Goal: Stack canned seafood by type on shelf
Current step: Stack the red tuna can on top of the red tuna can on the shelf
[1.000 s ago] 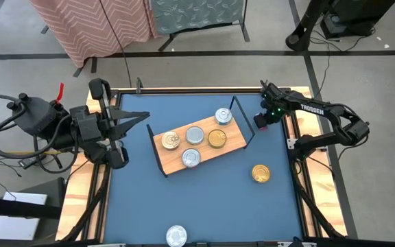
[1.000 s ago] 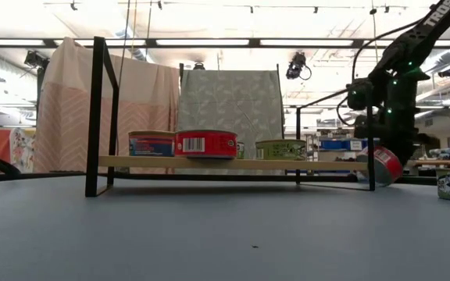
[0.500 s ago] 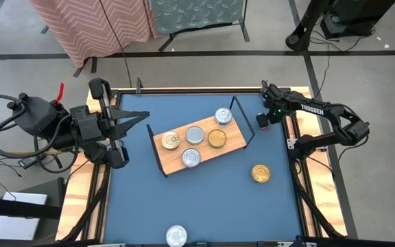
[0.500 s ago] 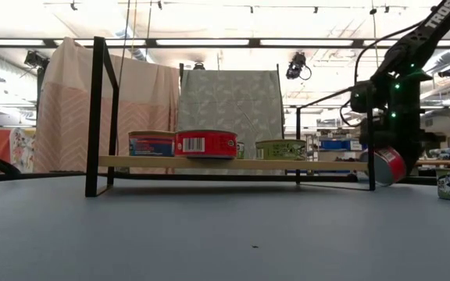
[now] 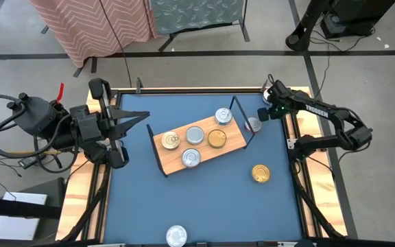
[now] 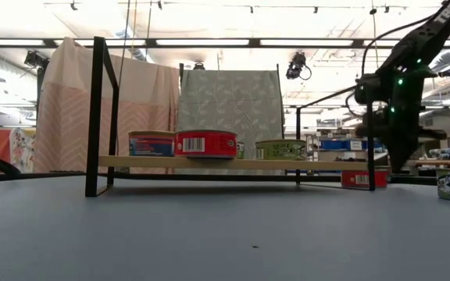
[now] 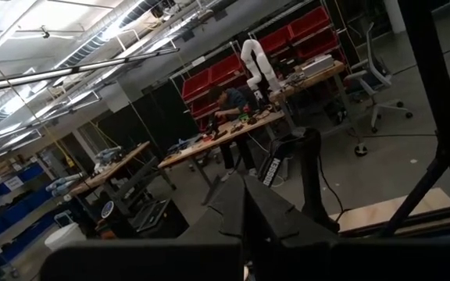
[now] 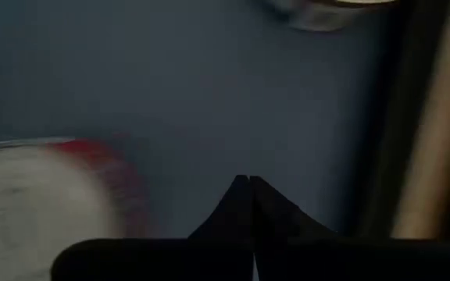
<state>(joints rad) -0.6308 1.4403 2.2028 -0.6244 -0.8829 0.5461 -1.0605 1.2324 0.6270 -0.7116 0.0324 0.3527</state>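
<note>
Since the red can (image 5: 253,124) lies on the table just outside the shelf (image 5: 233,142) end, the right gripper (image 5: 271,110), shut and empty beside it, should open wide before grabbing, while the left gripper (image 5: 145,115) waits shut, far from the shelf.

We are looking past the table at a grey floor (image 5: 362,68) crossed by dark tape lines, where a pink chevron cloth (image 5: 91,24) and a grey patterned screen (image 6: 229,101) are standing. Strip lights (image 6: 233,43) are glowing overhead; red bins (image 7: 287,39) and workbenches (image 7: 233,133) are filling the workshop beyond.
</note>
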